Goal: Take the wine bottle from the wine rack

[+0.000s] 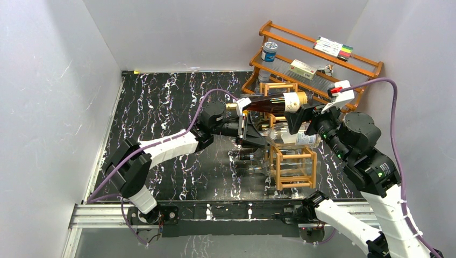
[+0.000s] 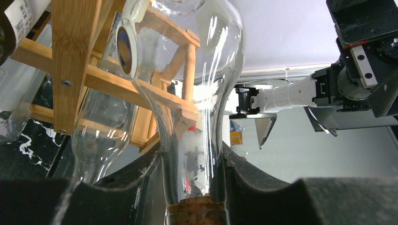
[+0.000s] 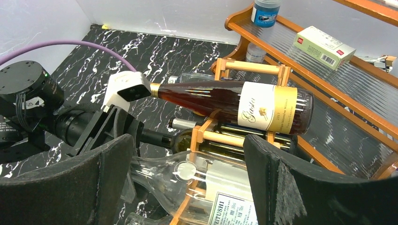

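Grips the clear glass wine bottle [image 1: 293,138] by the neck with the left gripper [image 2: 195,187], drawn almost fully closed on the glass just above the cork [image 2: 197,211]. Lies on its side on the open lattice wine rack [image 1: 275,166] of thin orange-brown wooden bars, body resting on the top bars, neck poking out toward the left arm [image 1: 166,145]. Runs with its long axis roughly left to right across the black marbled surface [image 1: 161,107]. Judged, then, to call for a straight pull leftward along that axis, off the top bars.

Reaches in low and nearly level with the left arm, wrist in line with the neck. Hovers over the label end of the same bottle with the right gripper [image 3: 187,183], spread wide and holding nothing, pads [image 3: 61,187] either side of the body. Cannot tell whether touching.

Worth minding close alongside: a dark red wine bottle with cream label and gold band [image 3: 225,101], lying along the top bars, roughly parallel. Likely to be knocked by any swing toward it before clearing the frame.
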